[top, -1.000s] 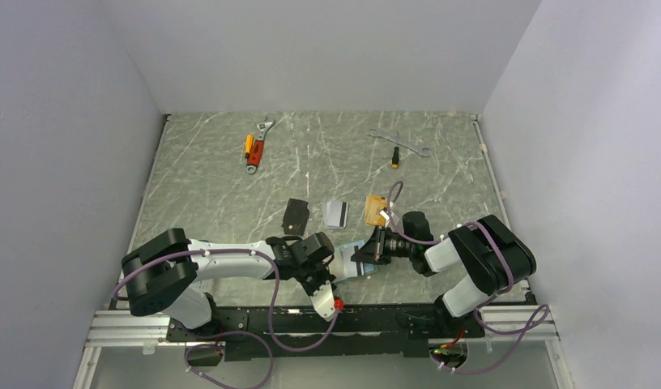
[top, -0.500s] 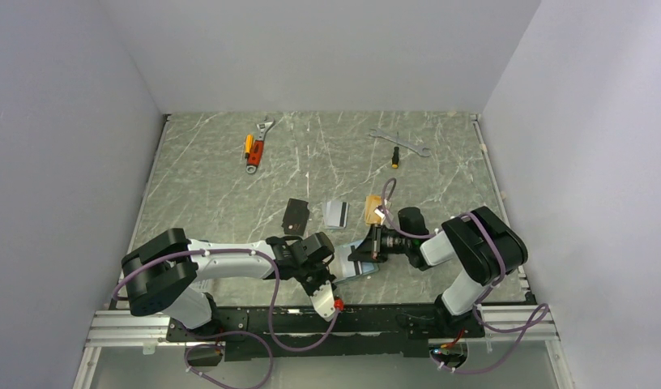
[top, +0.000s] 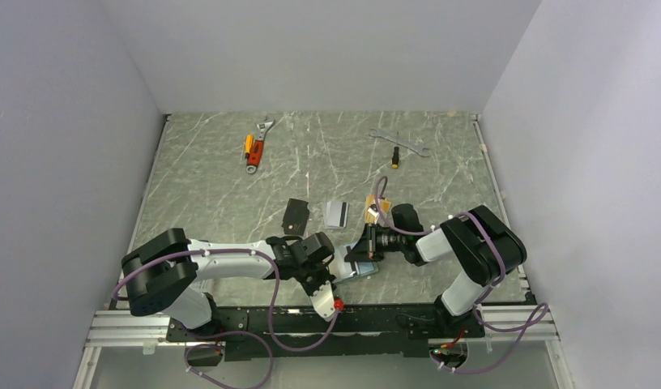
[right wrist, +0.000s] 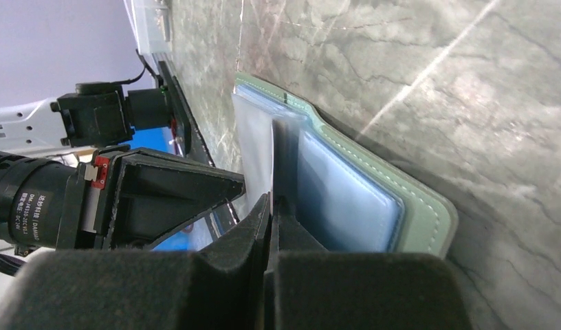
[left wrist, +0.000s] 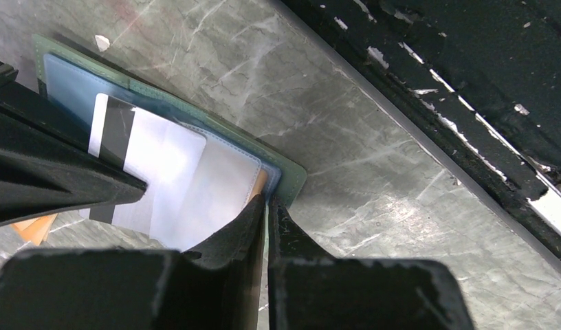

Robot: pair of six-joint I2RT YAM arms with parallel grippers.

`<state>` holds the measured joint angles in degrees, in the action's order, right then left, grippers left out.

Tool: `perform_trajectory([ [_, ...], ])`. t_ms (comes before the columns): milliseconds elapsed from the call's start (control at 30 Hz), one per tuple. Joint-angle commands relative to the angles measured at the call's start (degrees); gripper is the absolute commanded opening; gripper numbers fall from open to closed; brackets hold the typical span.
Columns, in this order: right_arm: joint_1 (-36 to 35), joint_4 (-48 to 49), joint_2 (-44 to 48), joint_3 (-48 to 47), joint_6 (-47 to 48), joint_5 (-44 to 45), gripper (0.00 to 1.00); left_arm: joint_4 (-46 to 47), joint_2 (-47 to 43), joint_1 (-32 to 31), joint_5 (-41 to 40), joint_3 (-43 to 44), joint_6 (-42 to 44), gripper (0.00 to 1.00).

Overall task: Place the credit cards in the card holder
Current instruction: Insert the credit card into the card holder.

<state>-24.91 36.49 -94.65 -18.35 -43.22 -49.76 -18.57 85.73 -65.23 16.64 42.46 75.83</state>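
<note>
The card holder [top: 358,267] lies open near the table's front edge, sage-green outside [left wrist: 291,175] and pale blue inside [right wrist: 346,185]. My left gripper [left wrist: 266,201] is shut on its near corner. My right gripper [right wrist: 271,199] is shut on a silver-grey credit card with a dark stripe [left wrist: 161,158], which sits partly inside the holder's pocket. In the top view the right gripper [top: 366,253] meets the left gripper [top: 341,271] over the holder. On the table behind lie a black card [top: 296,215], a silver card [top: 336,212] and an orange card [top: 373,207], half hidden by the right arm.
An orange-handled adjustable wrench [top: 258,146] lies far left. A grey wrench [top: 400,142] and a small screwdriver [top: 394,158] lie far right. The black base rail [left wrist: 470,103] runs just beside the holder at the table's near edge.
The right arm has slid left toward the holder with the silver card, now covering more of the orange card. The left arm has not moved.
</note>
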Motion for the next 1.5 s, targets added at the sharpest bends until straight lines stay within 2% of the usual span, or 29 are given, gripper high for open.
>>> perform_trajectory([
  [0,-1.5,-6.1,0.2,-2.1,4.9,1.8,0.0,-2.4,-0.5,-0.5,1.2,1.6,0.6,0.11],
  [167,-1.9,-9.0,0.5,-2.8,6.0,3.8,0.0,-2.6,-0.6,-0.5,0.8,1.6,0.7,0.11],
  [300,-2.7,-14.2,2.3,-3.7,7.4,8.4,0.23,-2.7,-0.6,-0.5,1.0,1.7,0.6,0.11],
  [400,-2.9,-17.1,6.4,-3.0,7.3,12.6,0.44,-2.8,-0.7,-0.5,0.9,1.6,0.6,0.11],
  [500,-2.9,-17.1,8.7,-2.0,6.7,13.9,0.53,-2.7,-0.7,-0.5,1.1,1.5,0.6,0.11],
  [667,-4.2,-17.7,8.3,-2.1,6.4,15.6,0.58,-3.2,-0.7,-0.5,1.0,1.7,0.3,0.11],
  [933,-10.9,-29.5,11.3,-6.2,7.8,28.3,0.62,-3.2,-0.8,-0.5,0.8,2.2,-0.5,0.1],
  [1467,-18.8,-40.1,14.0,-9.1,5.7,42.1,0.66,-0.2,-1.9,-0.5,-1.0,1.1,-2.2,0.09],
])
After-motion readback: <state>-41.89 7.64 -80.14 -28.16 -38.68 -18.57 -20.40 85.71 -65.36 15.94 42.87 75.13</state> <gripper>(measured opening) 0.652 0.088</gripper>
